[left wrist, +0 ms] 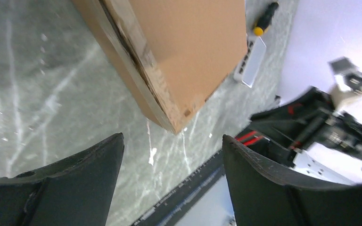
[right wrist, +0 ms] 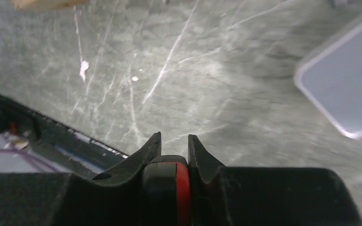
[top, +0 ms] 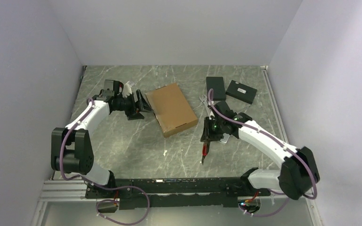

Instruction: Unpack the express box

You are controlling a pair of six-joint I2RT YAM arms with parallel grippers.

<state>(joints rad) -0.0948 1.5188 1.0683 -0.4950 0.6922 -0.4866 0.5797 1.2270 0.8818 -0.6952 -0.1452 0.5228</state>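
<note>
The express box point(top: 172, 109) is a flat brown cardboard mailer lying closed in the middle of the table. My left gripper point(top: 140, 106) stands open just off its left edge, apart from it. In the left wrist view the express box point(left wrist: 184, 52) fills the top, with a corner just ahead of the gap between my spread fingers point(left wrist: 75, 179). My right gripper point(top: 211, 135) hangs near the box's front right corner. It is shut on a red and black tool point(top: 206, 149) that points toward the near edge. The right wrist view shows that tool's handle point(right wrist: 175, 181) clamped in the gripper point(right wrist: 174, 139).
Two small black boxes point(top: 215, 88) point(top: 241, 91) lie at the back right. A pale flat rectangle point(right wrist: 344, 89) lies on the table to the right of my right gripper. A yellow and black handle point(left wrist: 265, 19) and a white strip point(left wrist: 250, 61) lie beyond the box. The mounting rail point(top: 179, 186) runs along the near edge.
</note>
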